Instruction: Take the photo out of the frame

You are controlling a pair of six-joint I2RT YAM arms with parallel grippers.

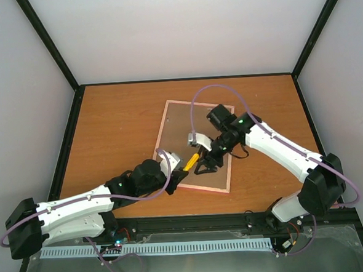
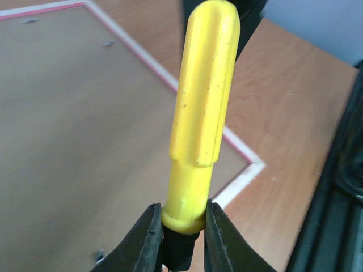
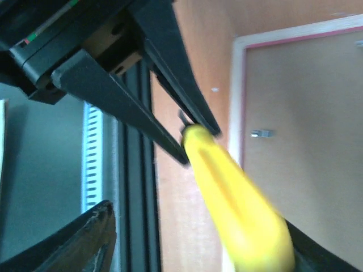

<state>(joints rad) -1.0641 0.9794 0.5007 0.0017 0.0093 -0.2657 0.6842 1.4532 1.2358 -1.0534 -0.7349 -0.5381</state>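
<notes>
The pink frame (image 1: 179, 120) lies brown back up on the wooden counter (image 1: 119, 127); the photo is hidden. Over its near edge, the left claw (image 2: 182, 226) is clamped on a yellow screwdriver (image 2: 204, 102). The right claw (image 1: 207, 167) is apart around the handle.

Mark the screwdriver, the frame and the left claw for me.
screwdriver (image 2: 204, 85): left wrist view, middle of its yellow handle.
frame (image 2: 142, 52): left wrist view, pale edge strip beside the brown back.
left claw (image 2: 181, 211): left wrist view, between the fingertips shut on the screwdriver's collar.
</notes>
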